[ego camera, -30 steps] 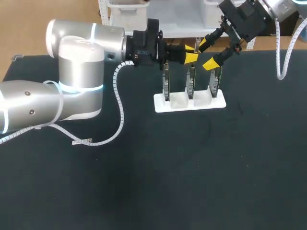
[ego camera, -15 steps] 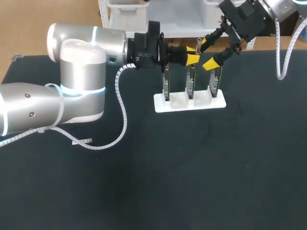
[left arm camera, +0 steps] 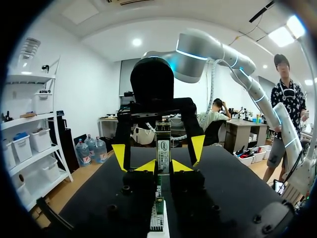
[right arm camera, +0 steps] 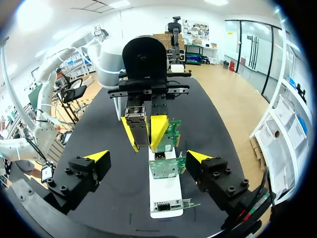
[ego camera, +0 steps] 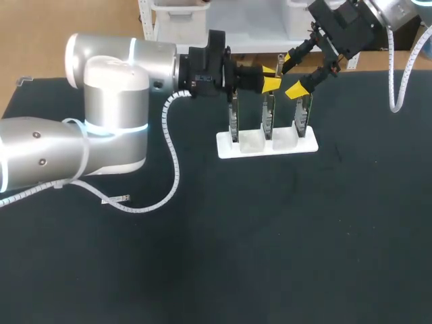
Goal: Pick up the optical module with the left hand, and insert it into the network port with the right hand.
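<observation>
While the black table [ego camera: 270,256] filled most of the frame, the left arm [ego camera: 108,101] lay across the left side and the right arm [ego camera: 351,27] entered at the upper right corner. Both met at upper middle over the white rack [ego camera: 266,145] and its three upright network cards [ego camera: 268,115]. The left gripper [ego camera: 269,75] was clamped on the optical module [left arm camera: 163,148], holding it upright just above the middle card. The right gripper [ego camera: 291,75] stood wide apart, one tip either side of that module, touching nothing. Handover, I'd say: pickup done, insertion not begun. Next call: the right fingers needed to close squarely on the module before the left let go.
</observation>
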Robot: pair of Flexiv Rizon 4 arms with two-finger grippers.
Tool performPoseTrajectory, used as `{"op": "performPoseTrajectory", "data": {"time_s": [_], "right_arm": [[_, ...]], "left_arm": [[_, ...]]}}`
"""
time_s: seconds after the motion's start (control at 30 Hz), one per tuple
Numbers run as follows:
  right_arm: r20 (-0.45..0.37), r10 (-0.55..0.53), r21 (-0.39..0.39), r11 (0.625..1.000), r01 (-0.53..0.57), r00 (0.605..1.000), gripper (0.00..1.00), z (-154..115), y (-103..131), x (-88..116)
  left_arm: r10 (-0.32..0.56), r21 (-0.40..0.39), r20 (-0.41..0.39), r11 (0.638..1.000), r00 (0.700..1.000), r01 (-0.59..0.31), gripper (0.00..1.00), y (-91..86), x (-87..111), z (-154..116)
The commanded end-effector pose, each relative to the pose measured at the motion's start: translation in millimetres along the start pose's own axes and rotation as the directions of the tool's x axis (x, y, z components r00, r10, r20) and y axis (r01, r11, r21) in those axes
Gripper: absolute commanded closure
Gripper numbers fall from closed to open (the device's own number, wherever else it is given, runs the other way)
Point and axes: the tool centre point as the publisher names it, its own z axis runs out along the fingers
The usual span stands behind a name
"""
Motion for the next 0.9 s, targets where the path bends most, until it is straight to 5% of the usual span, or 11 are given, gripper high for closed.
{"op": "performPoseTrajectory", "data": {"time_s": [0.03,0.9], "right_arm": [[0.000,0.000,0.005,1.000,0.000,1.000,0.00,0.0,2.1,0.1],[0.000,0.000,0.005,1.000,0.000,1.000,0.00,0.0,2.1,0.1]], "left_arm": [[0.005,-0.010,0.004,1.000,1.000,-0.005,1.00,-2.7,0.4,-0.5],[0.006,-0.002,0.012,1.000,1.000,-0.006,1.00,0.9,3.6,-0.8]]}}
